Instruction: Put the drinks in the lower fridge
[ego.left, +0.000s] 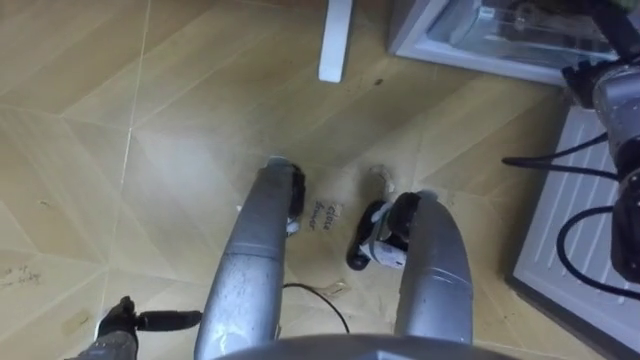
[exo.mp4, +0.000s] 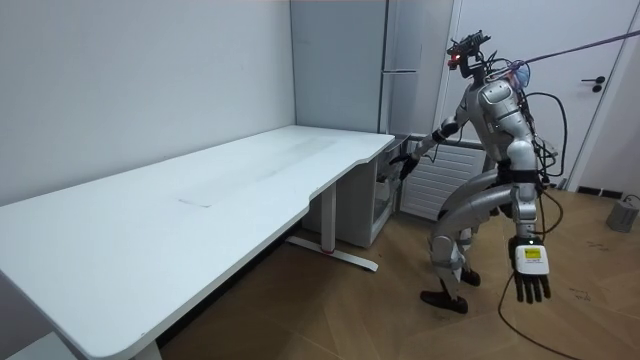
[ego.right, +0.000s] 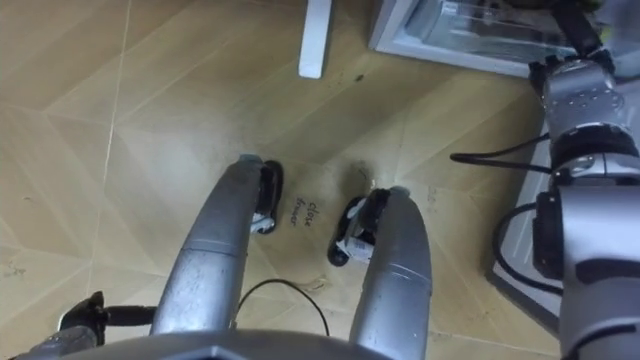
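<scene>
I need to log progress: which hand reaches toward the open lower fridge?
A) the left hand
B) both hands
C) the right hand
C: the right hand stretches toward the lower fridge, while the left hand hangs open beside the leg.

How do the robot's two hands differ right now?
The left hand hangs low beside the leg, fingers straight; the right hand is held higher. The left hand is over bare floor; the right hand reaches forward to the lower fridge. Both look dark.

The lower fridge (ego.left: 440, 52) stands open on the floor, white-framed, just right of the table leg (ego.left: 335, 40). Its door is swung out rightward, and its contents are too dim to tell.
</scene>
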